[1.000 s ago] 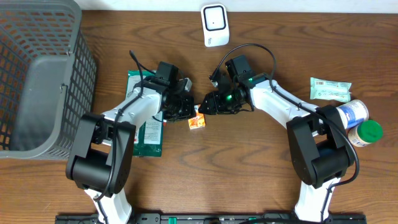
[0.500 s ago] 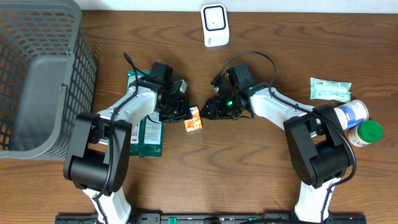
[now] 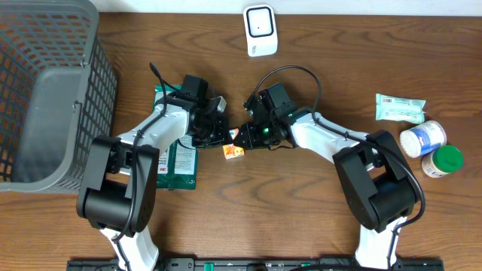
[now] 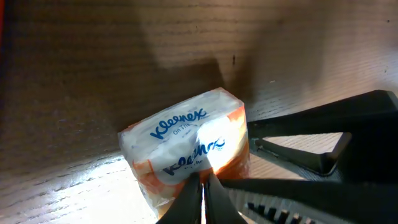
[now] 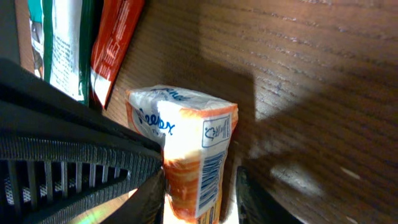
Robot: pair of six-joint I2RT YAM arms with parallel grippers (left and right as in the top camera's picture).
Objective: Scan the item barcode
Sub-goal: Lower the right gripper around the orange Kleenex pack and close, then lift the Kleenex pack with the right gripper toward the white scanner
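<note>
A dark brown wood-grain surface [image 3: 301, 203] fills nearly all of the overhead view, its grain running from side to side. Well out to the outer side of the left hand [image 3: 223, 134], a grey mesh basket [image 3: 105, 83] stands at the surface's edge. Far beyond the right hand [image 3: 244, 137], a thin pale strip [image 3: 376, 6] runs along the far edge; whether it is wall or floor cannot be told. Close below the hands the wood shows a bright patch of light [image 4: 68, 190] and soft dark shadows [image 5: 298, 143].
</note>
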